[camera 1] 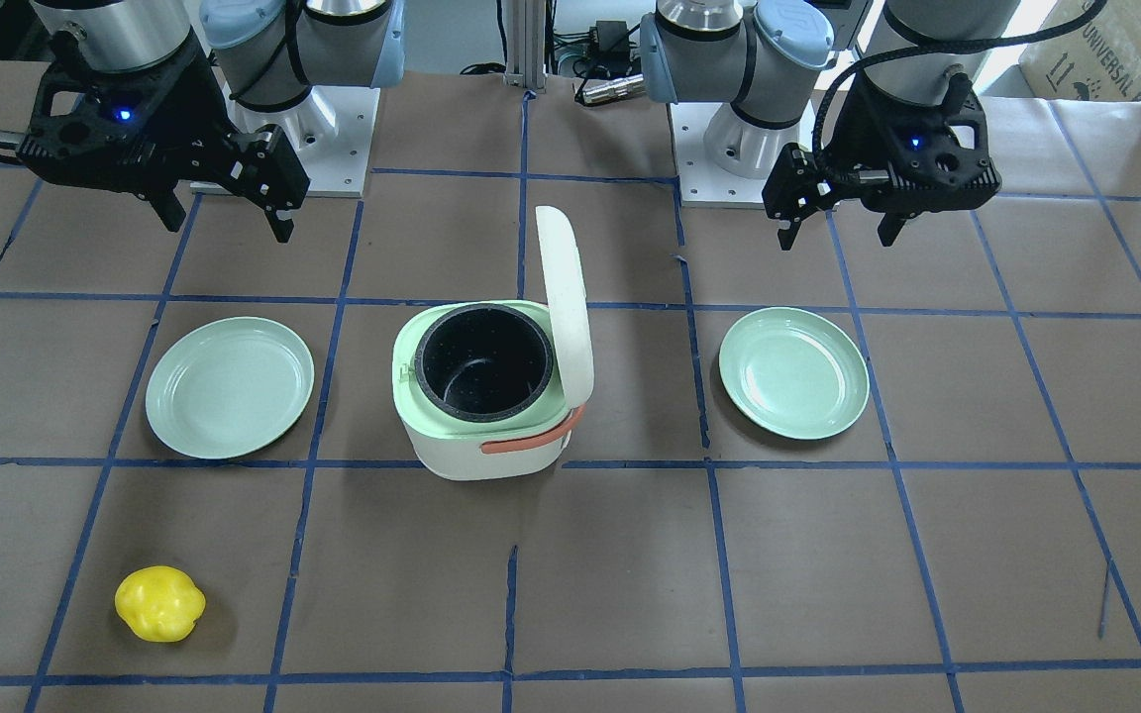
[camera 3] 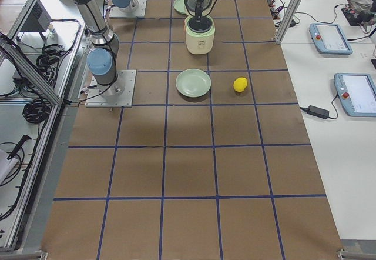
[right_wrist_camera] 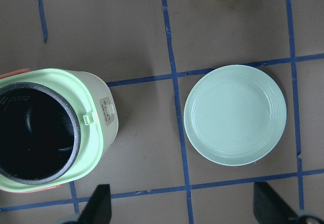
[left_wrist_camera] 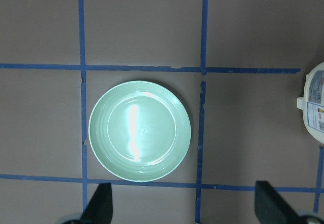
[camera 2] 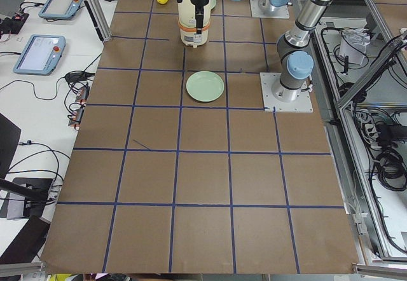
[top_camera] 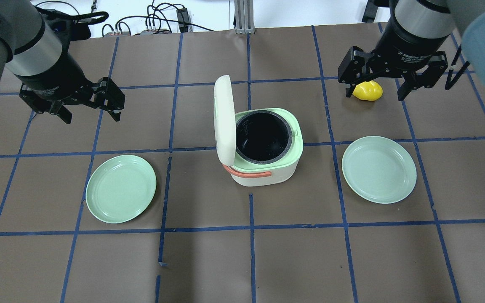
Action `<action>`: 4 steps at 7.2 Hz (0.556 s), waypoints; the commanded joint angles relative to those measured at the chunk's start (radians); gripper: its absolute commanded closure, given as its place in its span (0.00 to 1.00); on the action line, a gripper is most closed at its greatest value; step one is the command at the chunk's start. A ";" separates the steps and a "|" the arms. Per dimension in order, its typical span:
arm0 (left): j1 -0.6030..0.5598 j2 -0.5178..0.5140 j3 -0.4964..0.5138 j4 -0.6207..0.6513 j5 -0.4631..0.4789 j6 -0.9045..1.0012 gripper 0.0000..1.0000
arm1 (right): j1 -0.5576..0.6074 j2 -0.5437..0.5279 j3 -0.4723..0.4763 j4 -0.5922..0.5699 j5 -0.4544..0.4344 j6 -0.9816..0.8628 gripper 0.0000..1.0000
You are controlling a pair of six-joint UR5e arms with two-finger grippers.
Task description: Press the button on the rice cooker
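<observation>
The white and light-green rice cooker [top_camera: 263, 172] stands at the table's middle with its lid [top_camera: 222, 118] upright and open, showing the black inner pot [top_camera: 262, 135]. A small green tab [right_wrist_camera: 88, 117] sits on its rim on my right side. An orange handle [camera 1: 526, 443] hangs on one side. My left gripper [top_camera: 91, 118] is open and empty, well to the cooker's left, above the table. My right gripper [top_camera: 375, 95] is open and empty, far right of the cooker, above the table. The cooker also shows in the right wrist view [right_wrist_camera: 50, 133].
A green plate [top_camera: 121, 188] lies left of the cooker, below my left gripper [left_wrist_camera: 185, 206]. A second green plate [top_camera: 379, 169] lies to the right, also in the right wrist view [right_wrist_camera: 235, 115]. The lemon [camera 1: 159, 603] lies near the far right corner.
</observation>
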 commanded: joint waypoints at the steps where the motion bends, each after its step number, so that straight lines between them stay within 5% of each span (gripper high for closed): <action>1: 0.000 0.000 0.000 0.000 0.000 0.000 0.00 | 0.003 0.000 -0.003 0.006 0.008 -0.029 0.00; 4: 0.000 0.000 0.000 0.000 0.000 0.000 0.00 | 0.003 -0.002 -0.001 0.008 -0.001 -0.031 0.00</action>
